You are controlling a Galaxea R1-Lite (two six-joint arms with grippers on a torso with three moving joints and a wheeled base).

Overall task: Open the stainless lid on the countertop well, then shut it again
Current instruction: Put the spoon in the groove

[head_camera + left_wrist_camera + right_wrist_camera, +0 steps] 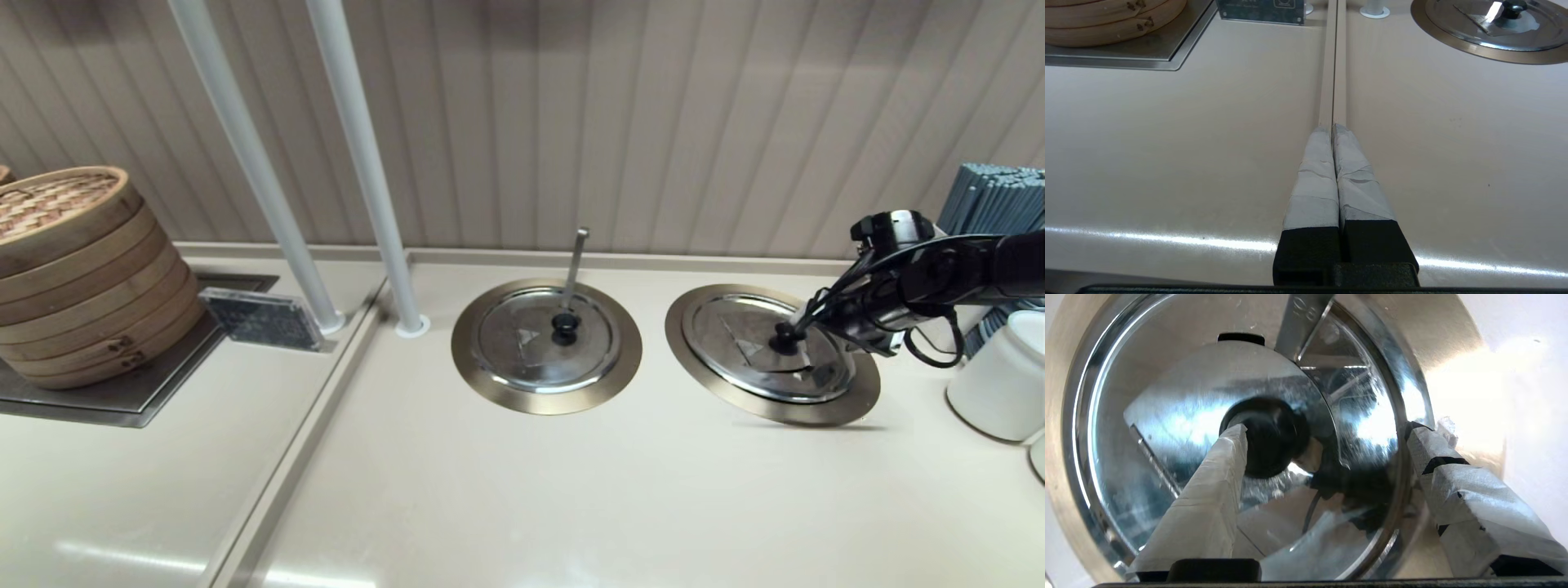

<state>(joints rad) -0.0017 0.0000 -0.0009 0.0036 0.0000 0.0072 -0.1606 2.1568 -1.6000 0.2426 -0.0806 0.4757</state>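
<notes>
Head view places the stainless lid (767,345) tilted, along with its ring, over the countertop well (849,400), the right-hand of two ringed wells, with its black knob (785,336) at centre and the ladle handle (1302,318) slanting out sideways. No gap shows between lid and flange; the well is judged covered.

Right gripper (804,336) sits directly at the knob. In the right wrist view its taped fingers (1208,498) stand apart: one rests against the side of the knob, the other hangs well off toward the lid's rim. Nothing is clamped.

Step in hand, by judgement: at the knob, either ahead of the opening lift or just following a reseat; which of the two cannot be told. If the lift is next, it calls for centring the knob between the fingers, closing firmly, then raising clear of the slanting handle.

Left gripper (1333,134) is parked low over bare counter along the seam, fingers pressed together, holding nothing.

Twin lid (549,339) with upright handle lies closed. Bamboo steamers (73,269) stand far left.
</notes>
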